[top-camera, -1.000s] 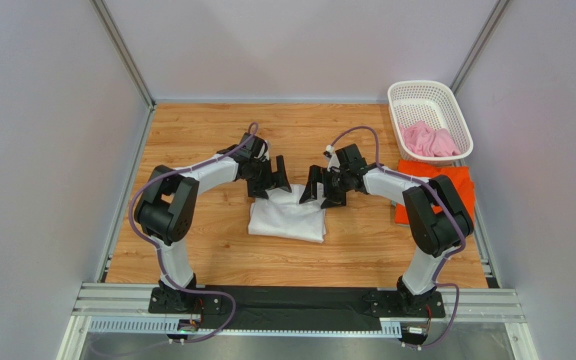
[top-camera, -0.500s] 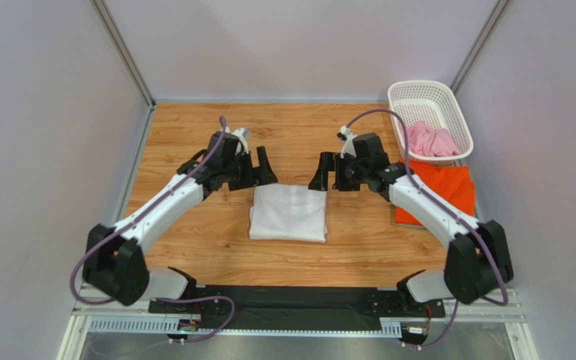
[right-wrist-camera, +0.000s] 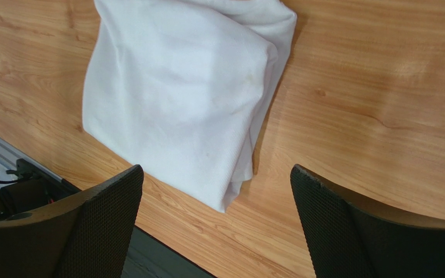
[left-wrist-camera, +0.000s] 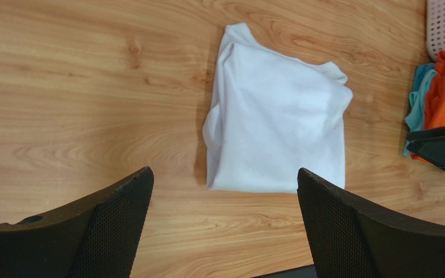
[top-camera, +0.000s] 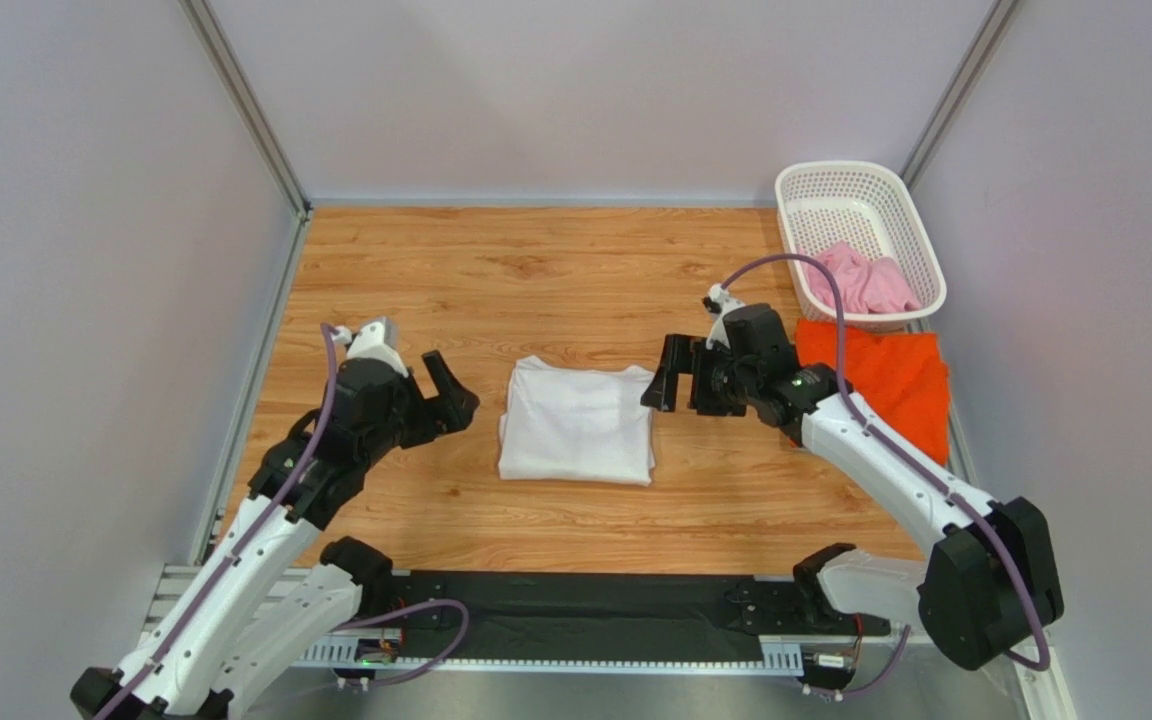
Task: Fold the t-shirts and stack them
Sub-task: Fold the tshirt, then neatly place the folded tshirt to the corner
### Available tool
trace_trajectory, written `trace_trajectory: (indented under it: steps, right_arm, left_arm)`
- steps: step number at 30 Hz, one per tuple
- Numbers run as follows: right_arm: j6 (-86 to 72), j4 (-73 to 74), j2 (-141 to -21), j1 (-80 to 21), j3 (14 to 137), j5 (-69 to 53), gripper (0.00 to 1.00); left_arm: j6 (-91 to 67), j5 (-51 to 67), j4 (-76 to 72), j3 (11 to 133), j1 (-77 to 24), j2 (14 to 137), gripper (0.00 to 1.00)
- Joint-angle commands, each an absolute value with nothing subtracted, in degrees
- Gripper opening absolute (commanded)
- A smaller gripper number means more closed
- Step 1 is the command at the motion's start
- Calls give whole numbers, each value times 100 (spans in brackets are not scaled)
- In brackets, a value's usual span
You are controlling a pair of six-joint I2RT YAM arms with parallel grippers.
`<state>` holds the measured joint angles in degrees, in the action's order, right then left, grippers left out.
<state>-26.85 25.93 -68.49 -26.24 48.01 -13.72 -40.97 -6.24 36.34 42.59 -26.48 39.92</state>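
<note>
- I am looking at the white t-shirt [top-camera: 578, 423]. It is lying folded into a compact rectangle near the middle of the table [top-camera: 537, 270], and nothing is touching it.
- The left gripper [top-camera: 444, 393] is hovering at 9 o'clock from this shirt, near it but apart. Its jaws are standing wide apart and holding nothing.
- The right gripper [top-camera: 672, 375] is hanging at 3 o'clock from the shirt, just beside its edge. Its jaws are also spread and empty.
- The orange t-shirt [top-camera: 883, 375] is lying further out at 3 o'clock, at the right edge of the table, partly hidden by the right arm. It is looking flattened, but I cannot tell how neat its fold is. In the left wrist view a bit of teal cloth [left-wrist-camera: 414, 110] is showing beside it.
- The pink t-shirt [top-camera: 860, 278] is sitting crumpled inside the basket [top-camera: 838, 177], at about 2 o'clock from the white one.
- I am judging the white shirt as finished and the orange one as probably finished.
- What is remaining, I think: taking out and folding the pink shirt, then stacking all three, because the white and orange ones are lying well apart.
</note>
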Motion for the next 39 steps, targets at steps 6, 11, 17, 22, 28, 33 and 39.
trace_trajectory:
  steps: [6,11,17,22,28,33,39]
  right_arm:
    - [-2891,2470,-7513,-2891,4746,-704,96]
    - [-2874,2417,-8059,-3216,5000,-431,95]
    - [-2936,2259,-8937,-3463,5387,-422,87]
    - [-2944,2259,-9333,-3647,5598,-159,83]
    - [-2936,2268,-9633,-3867,5730,325,81]
    - [-2979,2294,-9879,-3902,5766,483,76]
    - [-2971,2276,-10037,-3937,5748,562,71]
  left_arm:
    - [-4702,-1046,4912,4217,-2637,3235,100]
    - [-4605,-1213,5684,4692,-2637,3234,100]
    - [-4245,-1819,5993,5027,-2637,3252,100]
    - [-3683,-1986,5722,4861,-2637,2945,100]
    - [-3656,-2136,5239,4280,-2637,2250,100]
    - [-3218,-1978,4571,3789,-2637,1558,100]
    - [-2857,-1495,3446,3173,-2637,967,100]
